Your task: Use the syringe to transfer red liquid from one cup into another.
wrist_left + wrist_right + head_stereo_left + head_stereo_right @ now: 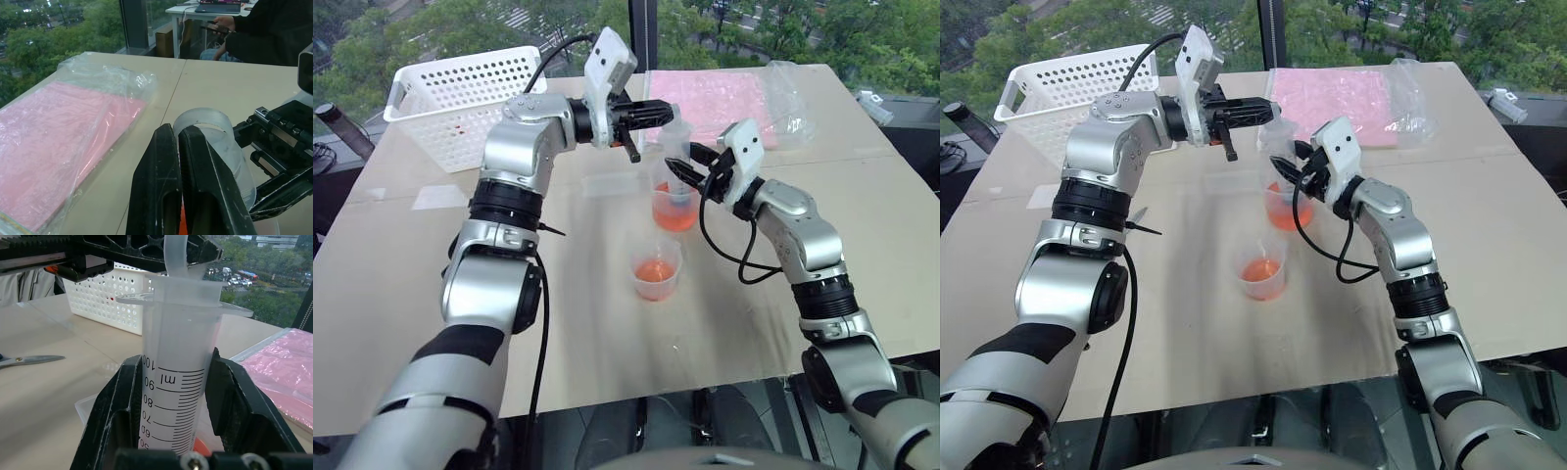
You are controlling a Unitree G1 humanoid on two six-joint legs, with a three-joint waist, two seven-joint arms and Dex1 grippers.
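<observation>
Green trees fill the window behind your bench (607,333). Your right end effector (173,396) is clamped on the barrel of the syringe (176,382), which stands upright with its tip down in the taller handled cup (674,201) holding red liquid (675,217). Your left end effector (658,114) has its fingers pressed together and sits at the top of the syringe, beside the plunger. Nearer to you stands the shorter cup (656,266), with some red liquid inside. Farther away you see a white basket (460,98) and a pink bag (710,98).
</observation>
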